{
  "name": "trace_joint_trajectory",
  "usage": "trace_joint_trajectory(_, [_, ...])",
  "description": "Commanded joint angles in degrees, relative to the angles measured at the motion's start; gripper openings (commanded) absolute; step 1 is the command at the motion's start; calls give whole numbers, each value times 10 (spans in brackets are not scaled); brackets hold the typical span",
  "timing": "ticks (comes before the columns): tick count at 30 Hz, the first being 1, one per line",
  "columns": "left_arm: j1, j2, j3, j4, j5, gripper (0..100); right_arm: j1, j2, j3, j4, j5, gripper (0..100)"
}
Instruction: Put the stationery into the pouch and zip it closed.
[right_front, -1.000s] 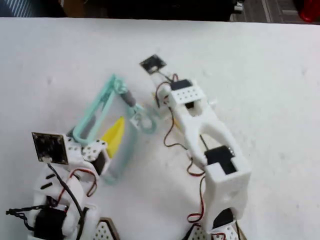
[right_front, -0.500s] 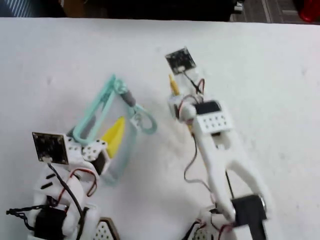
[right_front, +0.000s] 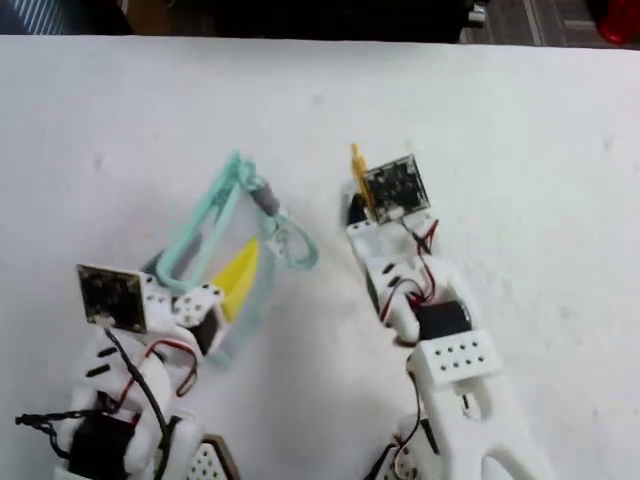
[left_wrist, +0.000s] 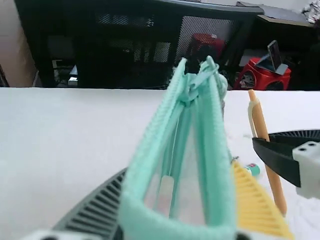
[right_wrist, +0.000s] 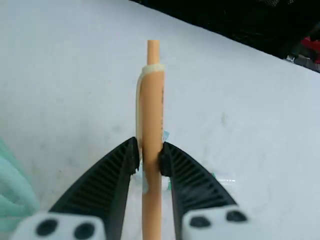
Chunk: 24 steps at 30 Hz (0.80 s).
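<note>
A mint-green pouch lies tilted on the white table, its zip open and its ring pull at the right end. My left gripper is shut on the pouch's near end. In the left wrist view the pouch stands between the yellow finger and the dark finger. To the right of the pouch, my right gripper is shut on an orange pen. The right wrist view has the pen upright between the black fingers, apart from the pouch.
A small green and red item lies on the table past the pouch. The table runs open to the right and toward the far edge. Dark furniture stands behind it.
My right arm has swung away from the pouch's ring end to the right and drawn back, with the pen now upright in its gripper. The left gripper and pouch shifted slightly.
</note>
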Motion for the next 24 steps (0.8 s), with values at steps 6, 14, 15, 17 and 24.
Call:
trace_joint_trajectory(6, [84,4,18,-11,-91,272,8,-65,17,-22,-50,17])
trace_joint_trajectory(14, [85,4,18,-11,-91,271,8,-155,-12,-18,-50,17])
trace_joint_trajectory(15, [85,4,18,-11,-91,271,7,-178,-16,-17,-50,17])
trace_joint_trajectory(17, [85,4,18,-11,-91,271,4,-228,-25,-5,-50,17])
trace_joint_trajectory(24, [85,4,18,-12,-91,271,2,-378,-118,60,-51,17])
